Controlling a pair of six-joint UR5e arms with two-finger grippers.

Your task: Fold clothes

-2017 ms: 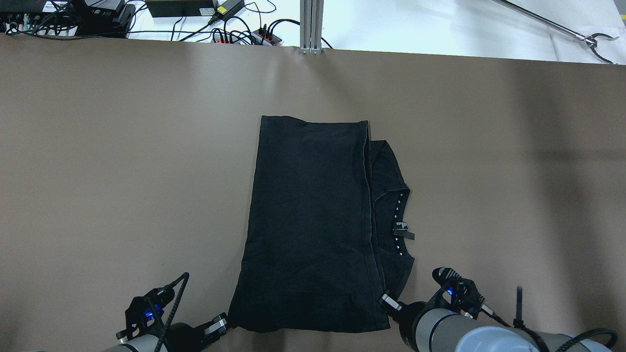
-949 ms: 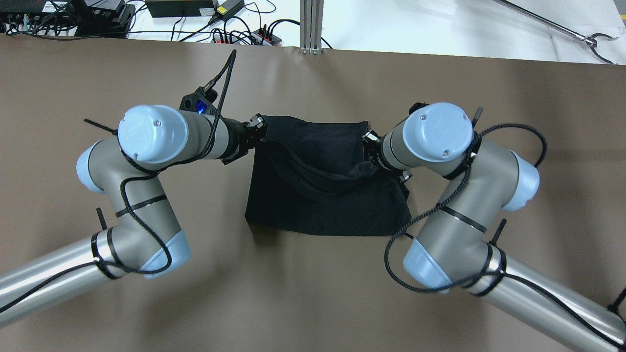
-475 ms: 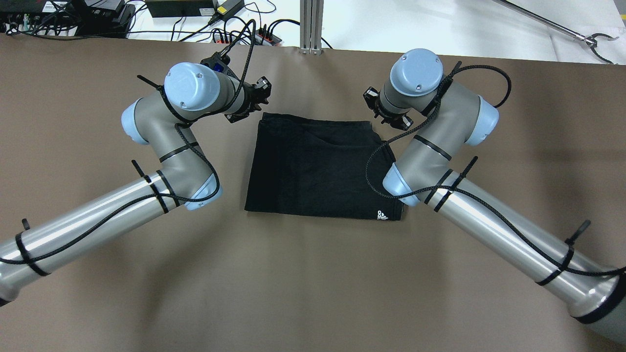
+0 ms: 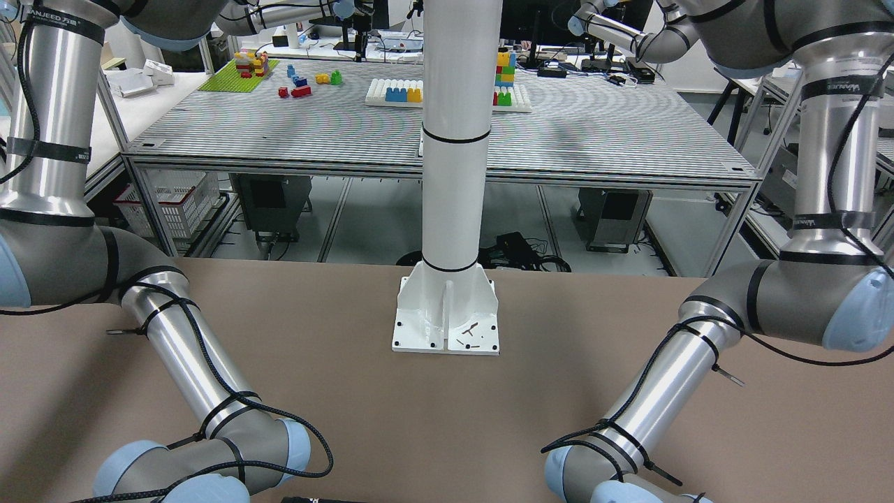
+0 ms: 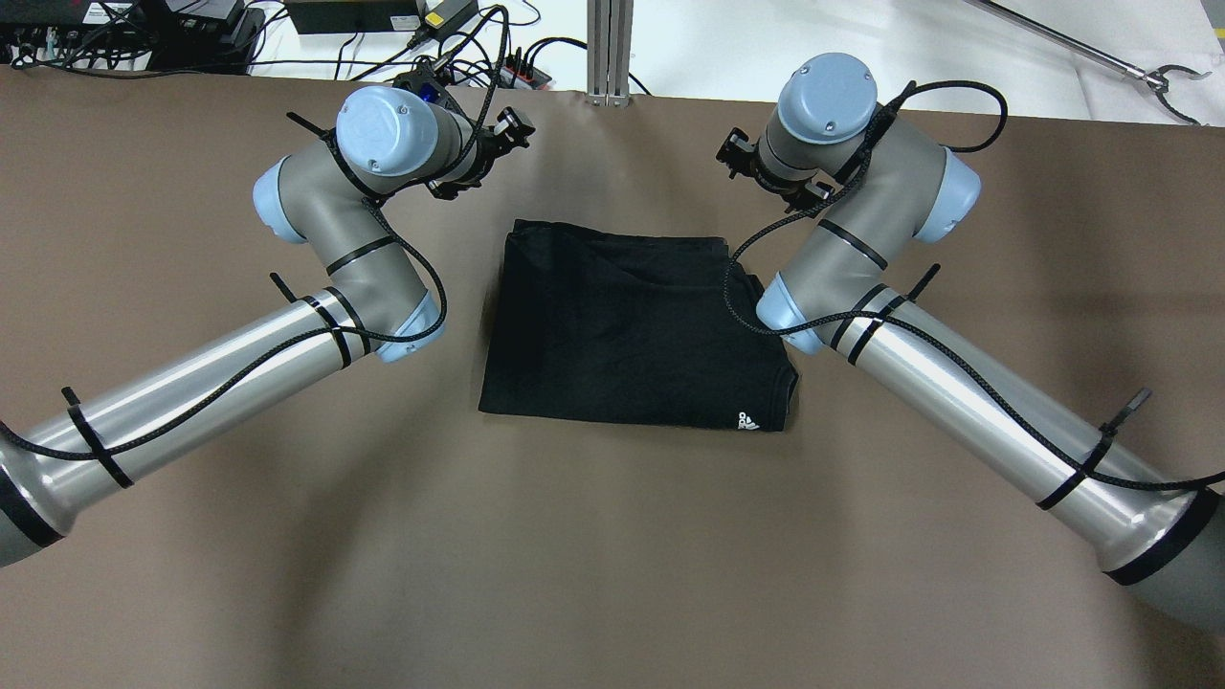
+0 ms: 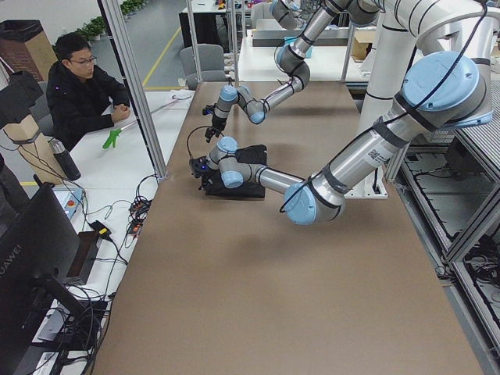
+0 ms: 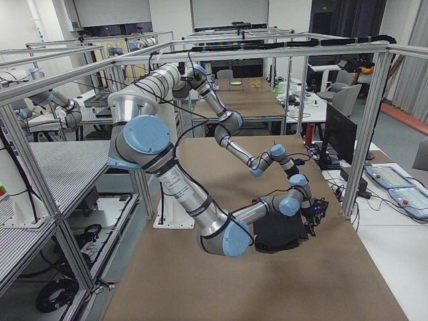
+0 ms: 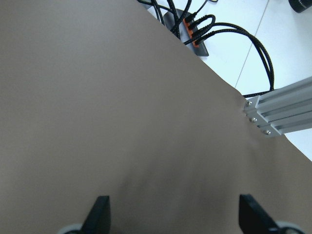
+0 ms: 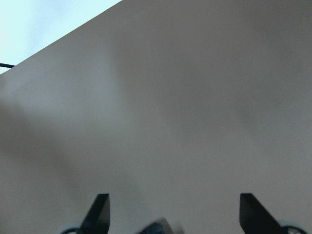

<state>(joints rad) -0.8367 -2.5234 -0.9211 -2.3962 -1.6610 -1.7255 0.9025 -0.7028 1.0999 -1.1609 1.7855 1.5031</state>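
The black clothes (image 5: 632,330) lie folded in a flat rectangle in the middle of the brown table (image 5: 612,574), with a small white logo at the near right corner. They also show in the exterior right view (image 7: 281,234). My left gripper (image 5: 512,126) hangs beyond the fold's far left corner, clear of the fabric. My right gripper (image 5: 733,153) hangs beyond the far right corner, also clear. The left wrist view shows the left gripper (image 8: 175,217) open and empty over bare table. The right wrist view shows the right gripper (image 9: 175,212) the same way.
An aluminium post (image 5: 609,48) and a power strip with cables (image 5: 478,67) stand at the table's far edge. A grabber tool (image 5: 1148,72) lies far right. The white pillar base (image 4: 447,314) is on the robot's side. A person (image 6: 78,86) sits beyond the table.
Both grippers carried the near edge of the clothes to the far edge, folding it in half, and let go. Since half a second ago they have moved farther from the fabric.
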